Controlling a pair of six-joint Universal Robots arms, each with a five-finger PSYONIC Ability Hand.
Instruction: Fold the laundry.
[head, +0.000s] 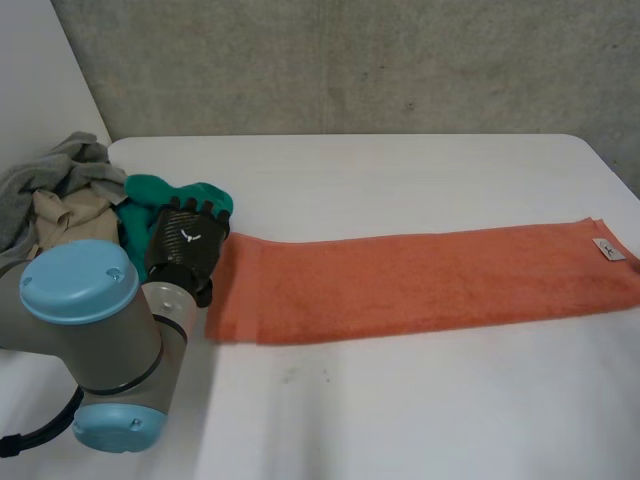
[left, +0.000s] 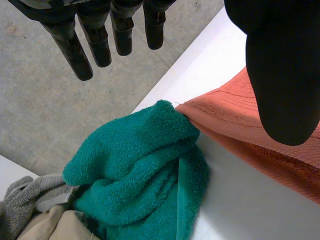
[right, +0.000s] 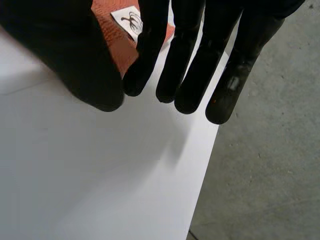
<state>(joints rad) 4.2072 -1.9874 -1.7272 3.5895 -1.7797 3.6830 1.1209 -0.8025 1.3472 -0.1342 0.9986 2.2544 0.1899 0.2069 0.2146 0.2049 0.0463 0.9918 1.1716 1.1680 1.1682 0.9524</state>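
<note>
Orange towel (head: 420, 280), folded lengthwise into a long strip, lying flat across the white table (head: 400, 400) from near its left edge to its right edge. A white label (head: 607, 249) marks the strip's far right corner. The left hand (head: 187, 245) sits at the strip's left end, released: its fingers (left: 95, 40) are straight and spread, the thumb is above the orange cloth, and nothing is grasped. Whether the palm touches the cloth cannot be told. A crumpled green towel (head: 150, 190) lies just beyond the fingertips, touching the strip's far left corner. A grey garment (head: 60, 170) and a beige garment (head: 65, 215) are heaped beside it at the table's far left corner. The right hand (right: 187, 50) is over the table's right edge by the labelled corner, thumb and index finger closed together, pinching the strip's right end.
</note>
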